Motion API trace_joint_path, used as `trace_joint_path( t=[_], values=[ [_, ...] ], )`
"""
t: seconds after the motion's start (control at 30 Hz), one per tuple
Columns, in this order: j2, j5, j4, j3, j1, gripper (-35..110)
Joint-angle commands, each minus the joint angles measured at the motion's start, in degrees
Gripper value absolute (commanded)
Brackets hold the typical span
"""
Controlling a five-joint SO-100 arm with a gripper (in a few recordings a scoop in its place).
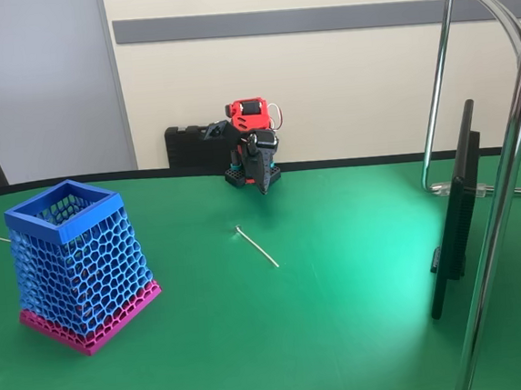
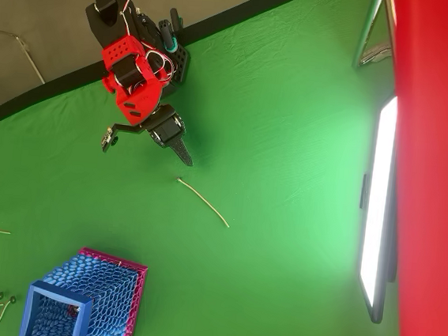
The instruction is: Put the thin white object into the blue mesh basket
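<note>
We are seeing the slender white stick (image 1: 257, 246) lying flat on the green desk (image 1: 344, 315), well apart from the tall blue honeycomb-mesh basket (image 1: 78, 263). In the fixed view its long axis is running diagonally, knobbed end toward the arm. The red-and-black gripper (image 2: 184, 155) is hanging near it, fingers looking closed. We are judging that so thin a stick could slip or roll during pinching.

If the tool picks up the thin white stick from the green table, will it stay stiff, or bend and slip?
The thin white stick looks very slender, so it is probably light and may flex a little. It lies flat on the green table, so closing the tool on it could be hard. Its round shape suggests it may roll if pushed.
</note>
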Motion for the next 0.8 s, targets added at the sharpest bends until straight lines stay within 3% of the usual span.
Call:
trace_joint_path(
  t=[0.0, 0.5, 0.77],
  values=[
    [0.44, 11.69, -2.46, 0.44, 0.97, 1],
    [0.09, 10.2, -3.16, 0.18, 0.62, 1],
    [-2.37, 8.61, 5.01, -7.82, -2.11, 1]
  ],
)
